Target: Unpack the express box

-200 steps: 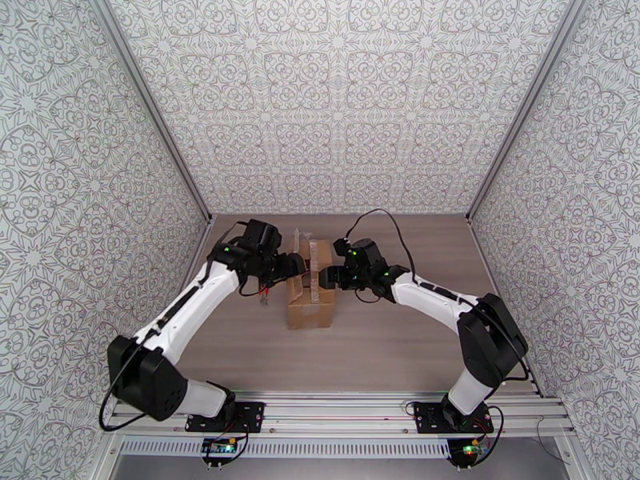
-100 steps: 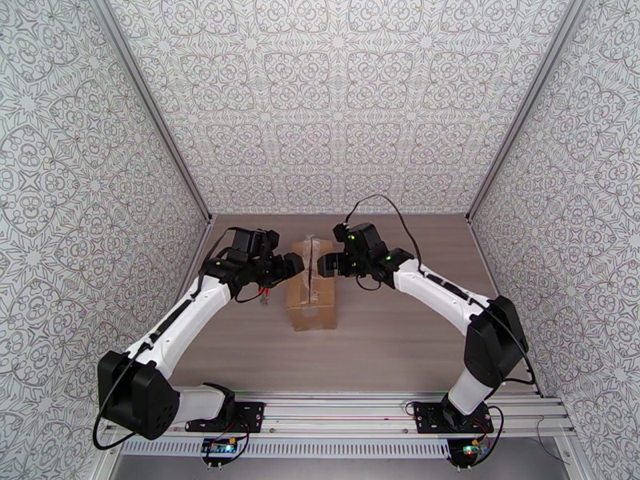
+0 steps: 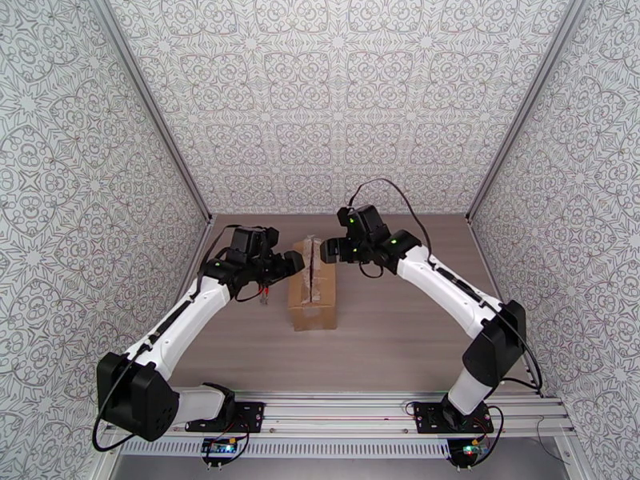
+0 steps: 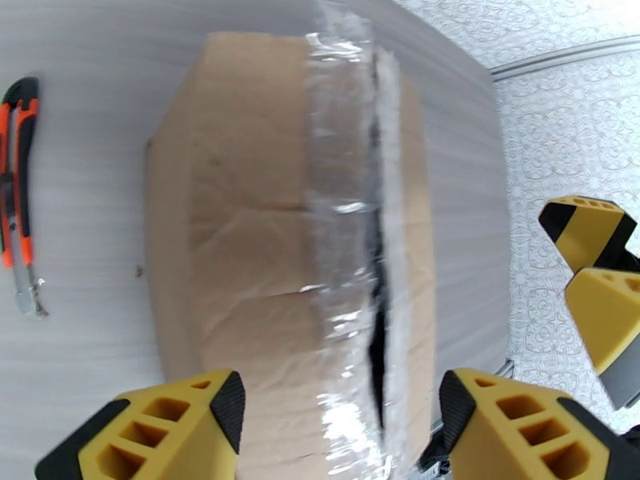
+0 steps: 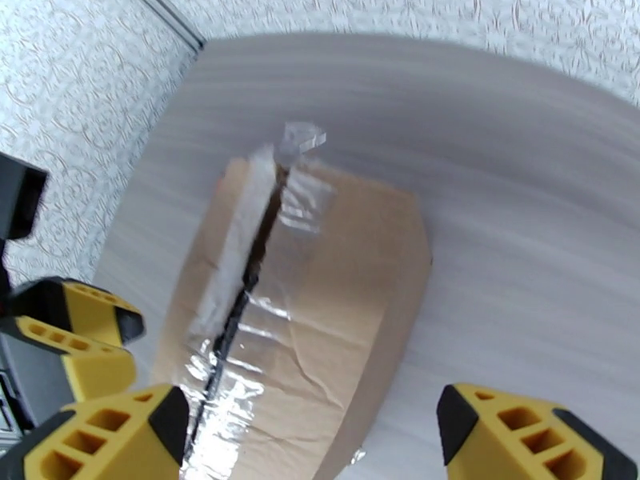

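The express box (image 3: 312, 291) is a brown carton on the wood table, its long axis running away from me. Its taped top seam (image 4: 376, 258) is slit and gapes slightly, the flaps still down. My left gripper (image 3: 294, 265) hovers open over the box's left side, its yellow fingers (image 4: 152, 426) straddling the near end in the left wrist view. Open as well, my right gripper (image 3: 326, 251) hangs above the far right corner of the express box (image 5: 336, 282), touching nothing. A curl of loose tape (image 5: 300, 139) sticks up at the far end.
An orange-and-black utility knife (image 4: 20, 194) lies on the table left of the box, under my left arm (image 3: 262, 294). Patterned walls enclose the table on three sides. Bare tabletop (image 3: 400, 338) lies in front of and right of the box.
My right gripper has drawn back from the box's middle toward its far end and risen. The left gripper has shifted slightly. The box stays put with its flaps down.
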